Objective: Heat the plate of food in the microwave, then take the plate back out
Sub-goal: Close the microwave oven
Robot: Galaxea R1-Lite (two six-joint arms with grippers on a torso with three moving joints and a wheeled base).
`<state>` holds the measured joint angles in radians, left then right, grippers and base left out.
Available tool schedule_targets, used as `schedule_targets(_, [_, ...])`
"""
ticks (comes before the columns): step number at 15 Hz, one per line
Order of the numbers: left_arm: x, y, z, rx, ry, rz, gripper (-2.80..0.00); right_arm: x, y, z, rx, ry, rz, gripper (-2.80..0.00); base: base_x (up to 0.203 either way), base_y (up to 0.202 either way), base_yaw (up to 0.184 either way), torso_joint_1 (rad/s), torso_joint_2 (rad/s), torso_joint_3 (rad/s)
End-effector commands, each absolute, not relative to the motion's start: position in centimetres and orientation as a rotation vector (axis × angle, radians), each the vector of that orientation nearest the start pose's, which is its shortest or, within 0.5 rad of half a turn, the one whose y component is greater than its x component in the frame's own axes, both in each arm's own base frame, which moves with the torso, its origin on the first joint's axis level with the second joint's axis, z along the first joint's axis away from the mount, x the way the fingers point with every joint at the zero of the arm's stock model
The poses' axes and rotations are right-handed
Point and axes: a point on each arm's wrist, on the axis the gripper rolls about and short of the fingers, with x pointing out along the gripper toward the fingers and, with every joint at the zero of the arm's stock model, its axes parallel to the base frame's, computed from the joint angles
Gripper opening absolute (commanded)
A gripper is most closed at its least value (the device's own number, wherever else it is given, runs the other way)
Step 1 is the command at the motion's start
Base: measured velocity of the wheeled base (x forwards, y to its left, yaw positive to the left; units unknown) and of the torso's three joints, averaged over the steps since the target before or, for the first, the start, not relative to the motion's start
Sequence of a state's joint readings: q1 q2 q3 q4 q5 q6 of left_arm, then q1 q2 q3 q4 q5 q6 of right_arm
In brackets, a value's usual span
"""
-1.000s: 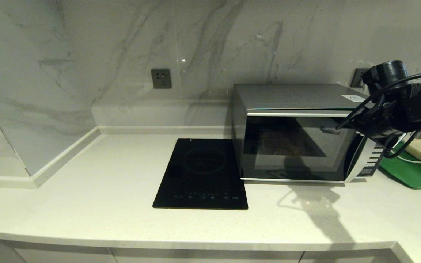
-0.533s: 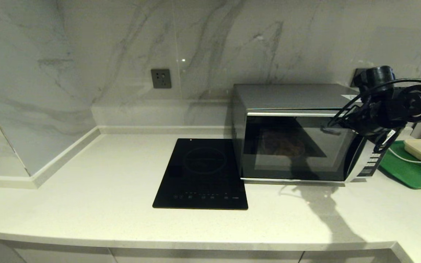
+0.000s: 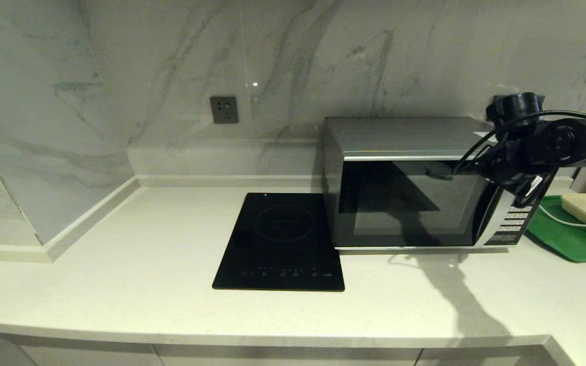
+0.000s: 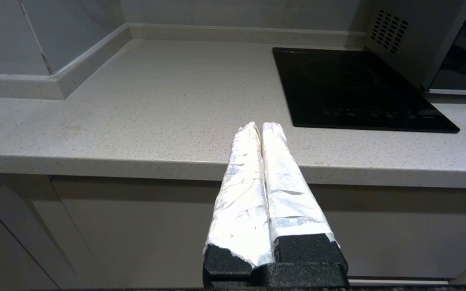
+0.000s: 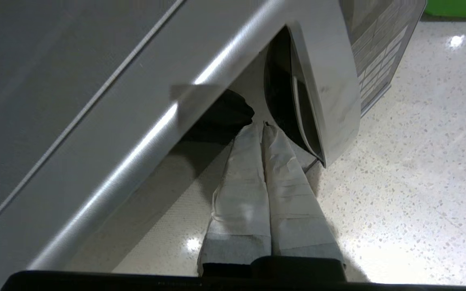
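My right pincer [image 5: 262, 125], pressed together, sits at the microwave [image 3: 410, 203] door's upper right edge, maybe touching; left pincer [image 4: 260, 126] pressed together too.

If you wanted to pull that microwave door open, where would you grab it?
Probably the curved silver trim at the door's right edge, beside the keypad, on the microwave. A dark recess opens behind it; come from the front-right, where the shut right gripper already points.
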<state>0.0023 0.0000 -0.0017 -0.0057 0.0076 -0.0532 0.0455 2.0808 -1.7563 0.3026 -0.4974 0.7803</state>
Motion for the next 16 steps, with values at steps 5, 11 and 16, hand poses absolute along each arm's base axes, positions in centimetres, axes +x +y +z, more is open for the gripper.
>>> schedule_targets(5, [-2.3, 0.0, 7.7, -0.054, -0.008, 0.011, -2.80, 37.7, 1.6, 26.2, 0.623, 0.397, -0.493, -2.80, 0.000, 0.000, 0.000, 0.000, 0.00, 0.000])
schedule_targets(11, [-2.3, 0.0, 7.7, -0.054, -0.008, 0.011, -2.80, 35.4, 8.9, 25.3, 0.419, 0.594, -0.286, -2.80, 0.000, 0.000, 0.000, 0.000, 0.00, 0.000])
schedule_targets(16, [-2.3, 0.0, 7.7, -0.054, -0.008, 0.011, -2.80, 36.0, 16.1, 25.4, 0.334, 0.580, -0.118, -2.80, 0.000, 0.000, 0.000, 0.000, 0.00, 0.000])
